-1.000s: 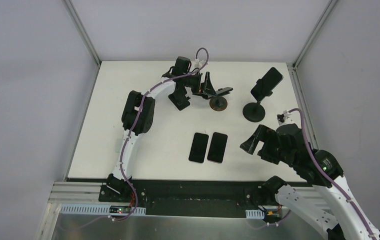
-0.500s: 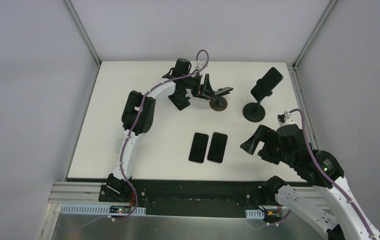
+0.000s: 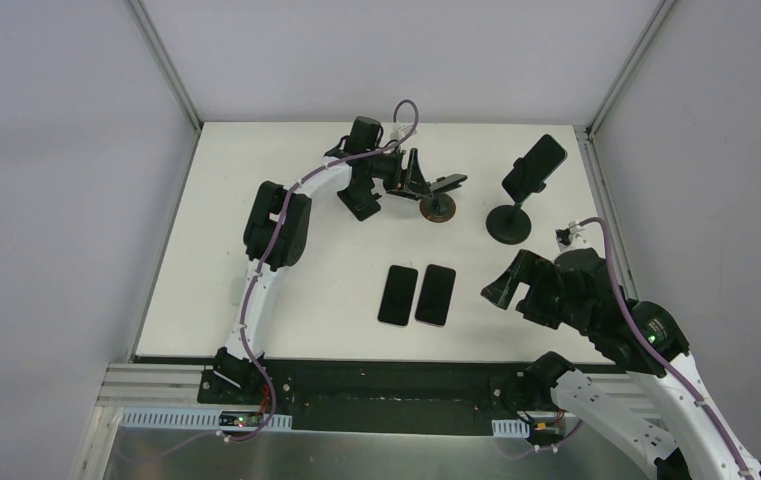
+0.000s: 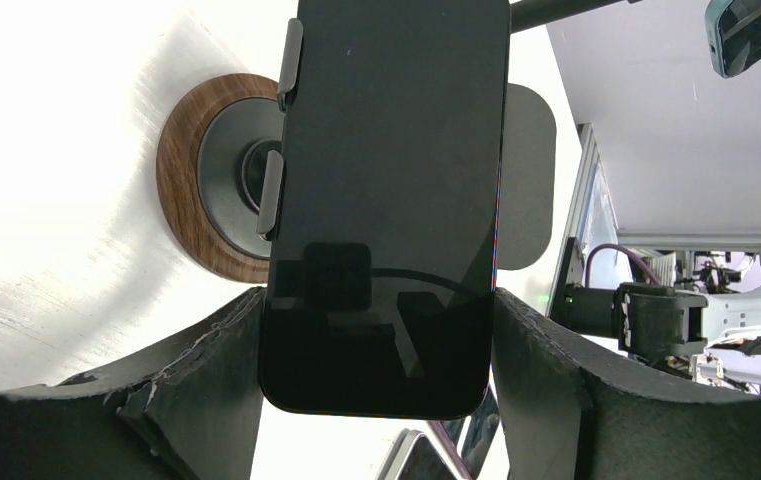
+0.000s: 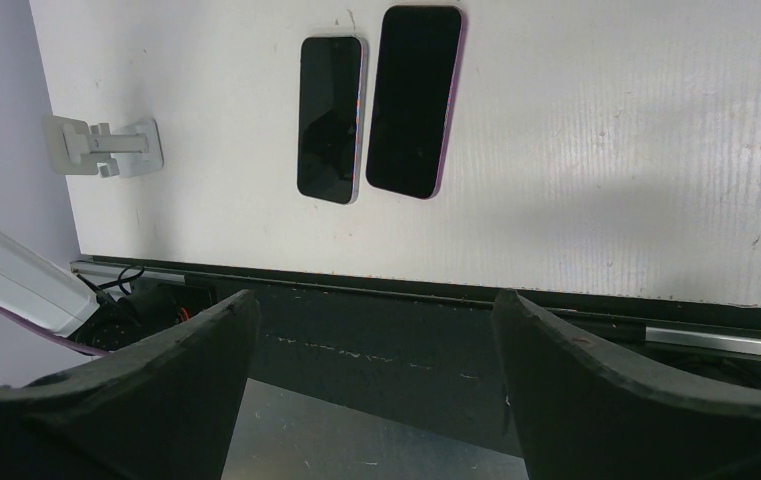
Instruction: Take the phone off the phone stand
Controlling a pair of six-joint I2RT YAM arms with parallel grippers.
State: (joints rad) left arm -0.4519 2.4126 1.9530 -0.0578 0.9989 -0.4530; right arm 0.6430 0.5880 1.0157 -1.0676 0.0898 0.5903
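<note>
A black phone (image 4: 386, 200) sits in the clamp of a phone stand with a round wooden base (image 4: 181, 180), at the back middle of the table (image 3: 286, 180). My left gripper (image 4: 376, 360) is shut on the phone's lower end, one finger against each long edge. In the top view the left gripper (image 3: 424, 180) holds the phone (image 3: 446, 183) tilted over the wooden base (image 3: 438, 207). The stand's side clips still lie against the phone's left edge. My right gripper (image 3: 511, 282) is open and empty, raised at the front right.
A second stand (image 3: 509, 222) at the back right carries another phone (image 3: 534, 165). Two phones (image 3: 397, 294) (image 3: 435, 294) lie flat side by side at the front middle, also in the right wrist view (image 5: 331, 118) (image 5: 414, 100). A small white holder (image 5: 106, 148) lies at the front left.
</note>
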